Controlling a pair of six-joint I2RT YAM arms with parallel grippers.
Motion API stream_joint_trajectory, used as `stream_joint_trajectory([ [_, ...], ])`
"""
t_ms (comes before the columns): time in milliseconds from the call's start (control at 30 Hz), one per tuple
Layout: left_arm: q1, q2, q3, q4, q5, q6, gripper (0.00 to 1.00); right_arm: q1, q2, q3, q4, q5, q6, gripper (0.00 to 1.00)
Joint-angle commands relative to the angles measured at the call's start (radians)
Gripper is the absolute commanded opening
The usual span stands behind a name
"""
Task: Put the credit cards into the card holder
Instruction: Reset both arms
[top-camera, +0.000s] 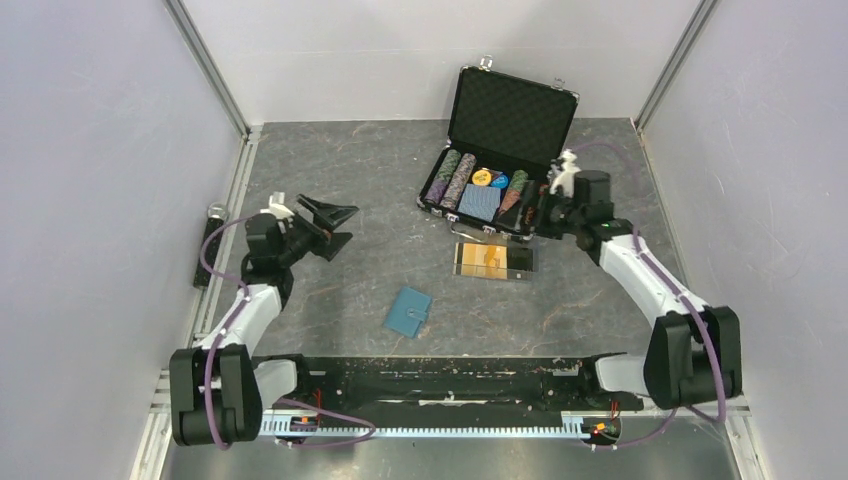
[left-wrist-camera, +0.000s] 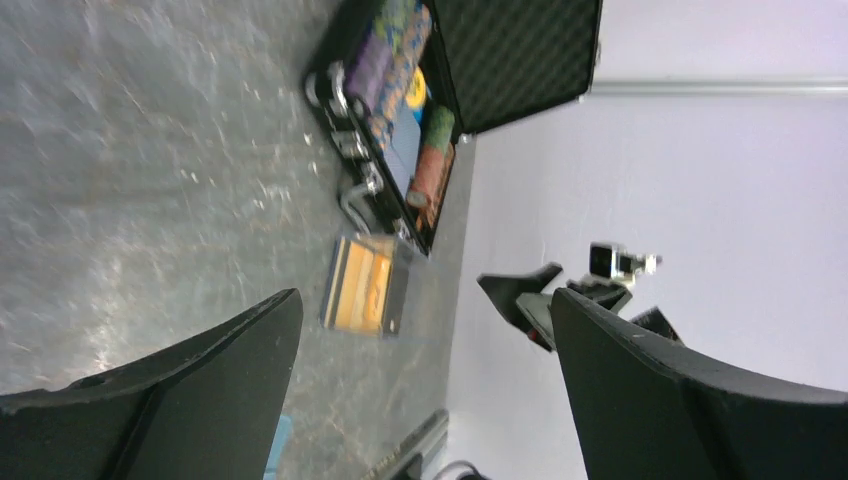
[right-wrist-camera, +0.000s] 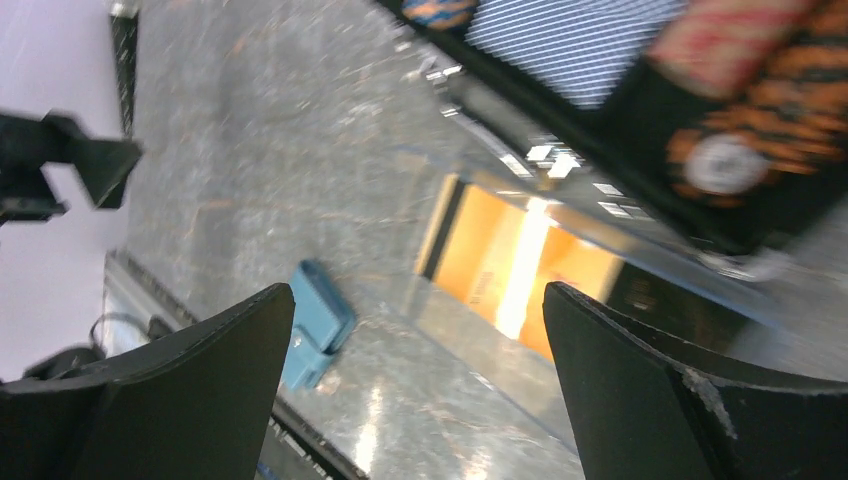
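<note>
The credit cards (top-camera: 492, 260) lie flat just in front of the black case, an orange-gold one with a black one (top-camera: 521, 262) at its right end. They also show in the left wrist view (left-wrist-camera: 366, 287) and the right wrist view (right-wrist-camera: 508, 266). The card holder (top-camera: 408, 312), teal-blue and folded shut, lies nearer the arms; the right wrist view shows it too (right-wrist-camera: 314, 326). My left gripper (top-camera: 335, 224) hangs open at the left, well away from both, its jaws (left-wrist-camera: 425, 300) empty. My right gripper (top-camera: 545, 206) is open and empty (right-wrist-camera: 417, 292) over the case's front right corner, above the cards.
The open black metal-edged case (top-camera: 512, 110) stands at the back right, holding rows of striped poker chips (top-camera: 458, 175) and a blue card deck (top-camera: 481, 202). White walls close in the table on three sides. A dark rail (top-camera: 430, 375) runs along the near edge.
</note>
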Motion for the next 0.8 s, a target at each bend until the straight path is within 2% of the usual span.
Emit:
stream_joint_trajectory([
  [0,0.072,-0.057,0.16,-0.259,-0.048,0.189,1.0,-0.165,-0.094,-0.026,-0.028,0.025,-0.067,0.98],
  [67,0.071,-0.054,0.257,-0.446,-0.13,0.341,1.0,-0.243,-0.109,-0.03,-0.063,0.047,-0.106,0.98],
  [167,0.072,-0.046,0.368,-0.62,-0.238,0.533,1.0,-0.313,-0.115,-0.032,-0.124,0.114,-0.181,0.98],
  [300,0.072,-0.041,0.413,-0.693,-0.39,0.668,1.0,-0.348,-0.133,-0.065,-0.134,0.27,-0.24,0.98],
  [367,0.072,-0.061,0.374,-0.637,-0.467,0.667,1.0,-0.352,-0.171,-0.118,-0.088,0.355,-0.253,0.98],
  [500,0.072,-0.133,0.227,-0.419,-0.615,0.694,1.0,-0.354,-0.241,-0.246,0.052,0.47,-0.303,0.98],
  [567,0.072,-0.176,0.138,-0.307,-0.679,0.763,1.0,-0.353,-0.243,-0.303,0.109,0.52,-0.349,0.98],
  [667,0.071,-0.207,0.046,-0.203,-0.746,0.884,1.0,-0.354,-0.261,-0.42,0.286,0.572,-0.394,0.98],
  [767,0.067,-0.198,0.0,-0.167,-0.747,0.962,1.0,-0.354,-0.287,-0.555,0.475,0.624,-0.408,0.98],
])
